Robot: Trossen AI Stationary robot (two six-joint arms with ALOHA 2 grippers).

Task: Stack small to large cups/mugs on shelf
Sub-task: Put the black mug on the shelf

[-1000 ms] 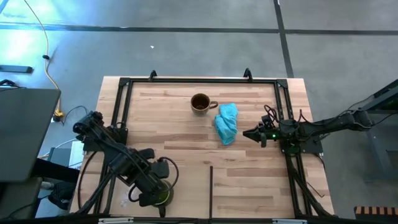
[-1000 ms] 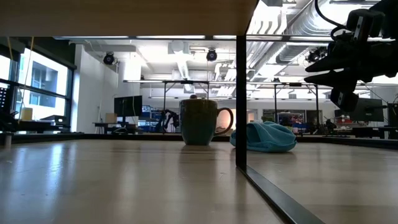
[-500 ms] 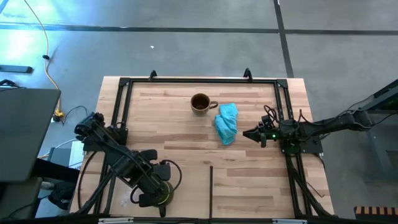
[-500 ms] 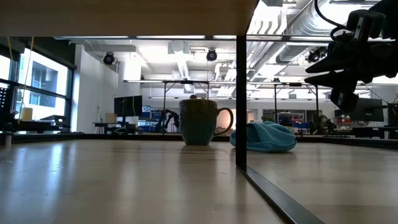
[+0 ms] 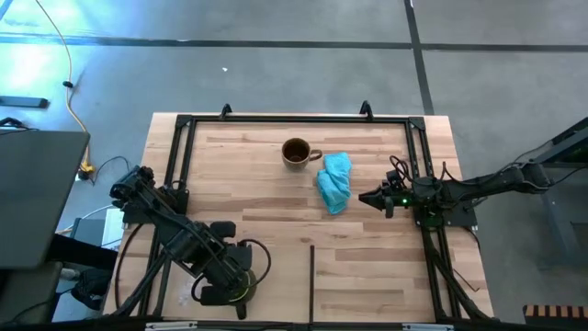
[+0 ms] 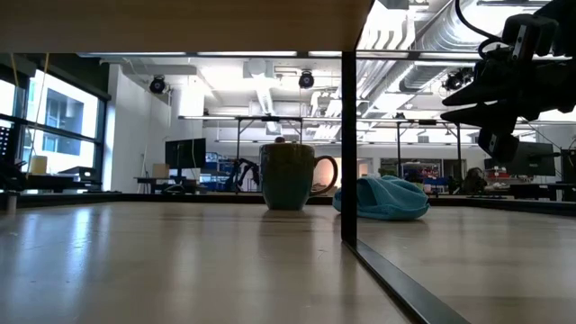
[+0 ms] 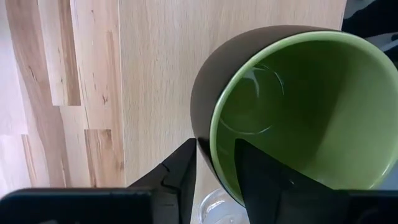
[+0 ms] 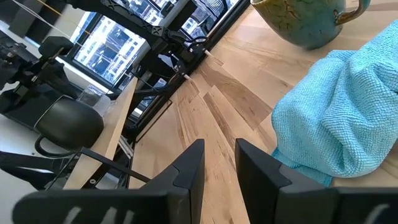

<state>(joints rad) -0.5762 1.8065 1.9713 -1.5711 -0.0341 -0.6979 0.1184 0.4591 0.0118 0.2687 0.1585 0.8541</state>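
Note:
The green mug (image 7: 292, 112), dark outside and green inside, is in my left gripper (image 7: 214, 171) over the left part of the pale wooden shelf (image 5: 367, 285); both also show in the high view (image 5: 241, 290). The rim of the clear cup (image 7: 217, 210) shows just behind the mug, by the fingers. The brown mug (image 5: 296, 152) stands upright on its base on the table at the far middle, also in the low view (image 6: 288, 175). My right gripper (image 5: 365, 197) is partly open and empty, raised to the right of the mug. My left gripper pinches the green mug's wall at the rim (image 7: 208, 146), one finger inside (image 7: 261, 180) and one outside (image 7: 180, 177). The mug is tilted, its mouth turned toward the wrist camera. Whether its base touches the shelf I cannot tell.
A light-blue cloth (image 5: 334, 181) lies crumpled right of the brown mug, between it and my right gripper. Black frame rails (image 5: 294, 118) run along the table's far, left and right sides. A thin dark bar runs along the shelf's right edge.
My left gripper has turned a little with the green mug still in its hold.

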